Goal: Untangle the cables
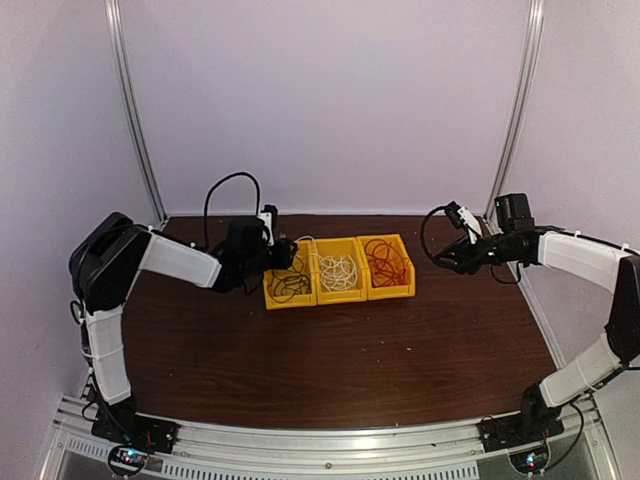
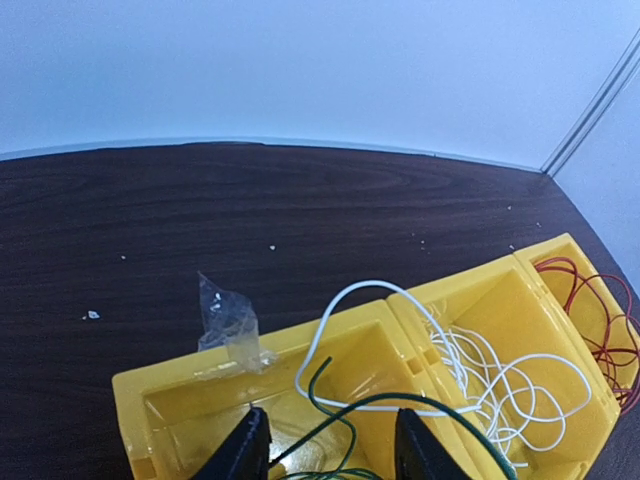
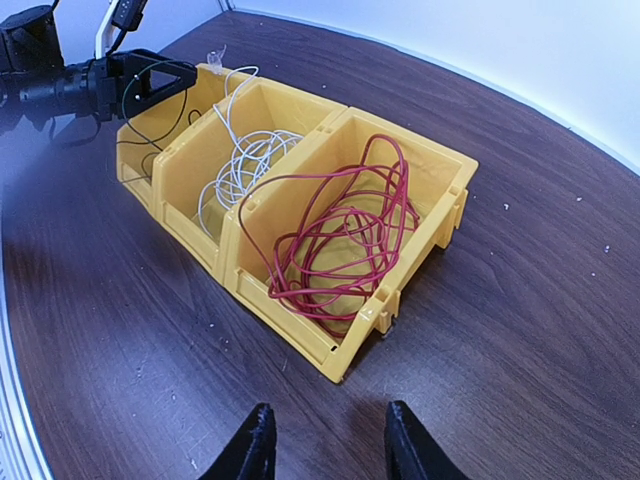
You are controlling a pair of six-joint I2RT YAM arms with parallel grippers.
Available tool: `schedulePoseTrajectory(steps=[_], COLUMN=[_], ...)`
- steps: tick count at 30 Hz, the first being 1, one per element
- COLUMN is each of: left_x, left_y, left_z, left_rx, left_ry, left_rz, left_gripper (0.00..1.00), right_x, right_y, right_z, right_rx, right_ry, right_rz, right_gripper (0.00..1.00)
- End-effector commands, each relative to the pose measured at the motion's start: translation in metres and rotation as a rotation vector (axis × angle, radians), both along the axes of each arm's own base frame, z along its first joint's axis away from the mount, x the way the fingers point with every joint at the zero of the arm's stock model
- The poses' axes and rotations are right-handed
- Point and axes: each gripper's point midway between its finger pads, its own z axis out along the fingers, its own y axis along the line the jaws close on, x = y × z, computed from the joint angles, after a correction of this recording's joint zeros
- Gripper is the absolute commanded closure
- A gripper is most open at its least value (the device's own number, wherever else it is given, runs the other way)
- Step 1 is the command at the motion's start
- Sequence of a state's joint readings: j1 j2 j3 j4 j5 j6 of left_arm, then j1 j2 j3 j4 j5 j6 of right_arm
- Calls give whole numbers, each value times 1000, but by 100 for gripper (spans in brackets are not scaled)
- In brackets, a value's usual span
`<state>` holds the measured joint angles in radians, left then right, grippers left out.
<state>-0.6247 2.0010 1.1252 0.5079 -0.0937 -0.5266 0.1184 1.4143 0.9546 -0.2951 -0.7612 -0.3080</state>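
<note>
Three yellow bins stand in a row at the back of the table. In the left bin (image 1: 272,296) lies the dark green cable (image 2: 414,397), in the middle bin (image 1: 318,259) the white cable (image 3: 240,165), and in the right bin (image 1: 408,288) the red cable (image 3: 345,235). My left gripper (image 2: 335,430) hovers over the left bin's back part, open; a strand of green cable runs loose between its fingers, not pinched. One white loop (image 2: 365,284) spills over the divider into the left bin. My right gripper (image 3: 328,425) is open and empty, apart from the right bin's corner.
A crumpled scrap of clear tape (image 2: 225,320) sticks to the left bin's far rim. The brown table (image 1: 340,360) ends at the back wall just behind the bins. Both arms (image 1: 175,262) (image 1: 575,255) reach in from the sides.
</note>
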Motion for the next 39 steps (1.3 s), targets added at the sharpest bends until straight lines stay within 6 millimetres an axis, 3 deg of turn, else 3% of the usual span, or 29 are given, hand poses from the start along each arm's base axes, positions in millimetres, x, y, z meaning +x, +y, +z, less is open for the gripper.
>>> schedulePoseTrajectory(steps=[1, 8, 13, 18, 22, 25, 28, 30, 31, 32, 36, 39], left_x=[4, 5, 8, -4, -28, -47, -58, -61, -61, -63, -74, -85], left_y=[4, 1, 1, 25, 53, 81, 117, 140, 154, 166, 198, 203], left_z=[37, 80, 90, 93, 124, 154, 174, 188, 192, 197, 199, 196], left_rx=[-5, 22, 118, 186, 168, 196, 292, 352, 382, 402, 421, 376], left_ry=[-55, -96, -68, -53, -116, -177, -178, -161, -143, -129, -96, -119], left_rz=[26, -1, -17, 36, 94, 152, 248, 302, 326, 346, 402, 398], left_gripper=[55, 50, 49, 49, 49, 42, 22, 5, 3, 2, 2, 2], right_x=[-2, -2, -2, -4, 1, 15, 34, 44, 49, 54, 53, 47], right_y=[-1, -1, -1, 0, -4, -20, -48, -77, -92, -109, -150, -157], right_z=[5, 4, 1, 2, 8, 34, 89, 124, 139, 157, 193, 198], right_rx=[16, 16, 17, 17, 11, -10, -13, -14, -14, -10, 1, 4], right_ry=[-11, -7, 4, 2, -14, -75, -208, -302, -339, -389, -509, -543], right_rz=[11, 11, 15, 25, -2, -64, -175, -308, -400, -514, -779, -823], right_gripper=[61, 61, 61, 61, 60, 58, 53, 45, 30, 4, 0, 0])
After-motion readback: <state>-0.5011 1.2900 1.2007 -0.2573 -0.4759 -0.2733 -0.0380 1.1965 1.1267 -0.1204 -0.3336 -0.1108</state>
